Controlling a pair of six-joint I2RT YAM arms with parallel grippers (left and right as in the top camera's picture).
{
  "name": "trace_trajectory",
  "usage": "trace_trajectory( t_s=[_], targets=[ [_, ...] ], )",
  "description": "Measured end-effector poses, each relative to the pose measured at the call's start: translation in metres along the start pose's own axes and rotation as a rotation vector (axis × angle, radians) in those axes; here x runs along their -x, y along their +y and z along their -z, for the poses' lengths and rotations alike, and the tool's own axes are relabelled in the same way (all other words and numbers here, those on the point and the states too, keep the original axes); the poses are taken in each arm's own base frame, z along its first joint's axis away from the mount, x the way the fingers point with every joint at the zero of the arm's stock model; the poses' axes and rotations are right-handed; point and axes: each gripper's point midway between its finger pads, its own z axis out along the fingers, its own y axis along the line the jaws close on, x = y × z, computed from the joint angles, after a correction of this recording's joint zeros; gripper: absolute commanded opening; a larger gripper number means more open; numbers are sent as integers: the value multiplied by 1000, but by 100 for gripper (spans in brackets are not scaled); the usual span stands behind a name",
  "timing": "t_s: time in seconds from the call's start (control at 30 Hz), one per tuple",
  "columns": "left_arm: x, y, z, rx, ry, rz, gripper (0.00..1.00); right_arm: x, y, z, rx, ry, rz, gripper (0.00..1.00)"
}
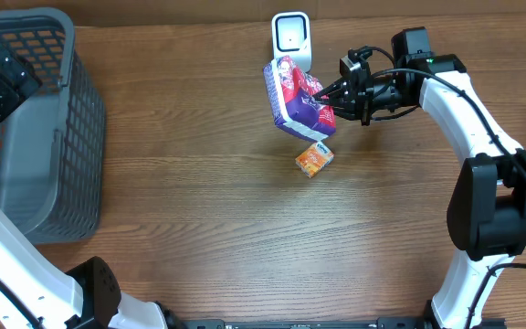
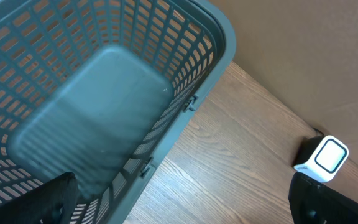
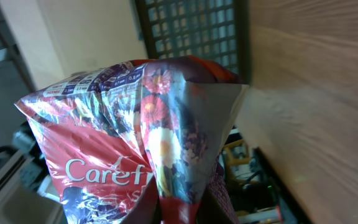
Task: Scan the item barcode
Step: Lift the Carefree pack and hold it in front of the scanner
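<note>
We see the right gripper (image 1: 333, 100) clamped on one pinched edge of the sanitary-pad package (image 1: 292, 99), its jaws nearly together. The package hangs tilted above the table (image 1: 199, 228), and in the overhead view its upper corner lies just in front of the white scanner (image 1: 290, 35). The right wrist view shows the printed red and purple wrapper (image 3: 135, 143) filling part of the frame. A small orange box (image 1: 314, 159) lies on the table near the package. The left gripper (image 2: 182, 186) hovers over the grey basket (image 1: 71, 137), its fingers (image 2: 55, 199) spread fully and holding nothing.
</note>
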Motion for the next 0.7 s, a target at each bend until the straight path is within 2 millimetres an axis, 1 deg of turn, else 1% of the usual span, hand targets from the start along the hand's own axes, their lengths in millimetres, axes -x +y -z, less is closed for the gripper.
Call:
trace_trajectory(
  t_s=[0.13, 0.3, 0.43, 0.57, 0.7],
  targets=[
    [0, 0, 0, 0, 0, 0, 100, -5, 6, 0, 36, 19, -19, 3],
    [0, 0, 0, 0, 0, 0, 100, -12, 5, -5, 41, 36, -58, 3],
    [0, 0, 0, 0, 0, 0, 100, -26, 5, -23, 37, 87, -72, 3],
    [0, 0, 0, 0, 0, 0, 100, -42, 5, -49, 25, 156, -64, 3],
    [0, 0, 0, 0, 0, 0, 100, -52, 5, -65, 18, 198, -60, 3]
  ],
)
